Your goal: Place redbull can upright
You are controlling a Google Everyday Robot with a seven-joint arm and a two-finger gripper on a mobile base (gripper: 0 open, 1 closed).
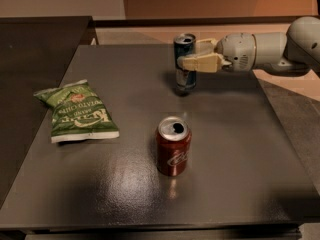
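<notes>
Robot's cream-coloured two-finger gripper (194,56) is closed on the upper half of the slim blue and silver redbull can (185,76), which it holds upright just behind the wider dark red cola can (173,145), toward the far edge of the dark flat table (240,149). I cannot tell if the can's bottom already rests on the table. It seems best to lower it straight down, keep it vertical, open both fingers slowly, and retreat without brushing it.

Upper centre: redbull can (184,69) upright, gripper (190,55) clasping it from the right. Cola can (173,145) lower centre; chip bag (80,113) left.
</notes>
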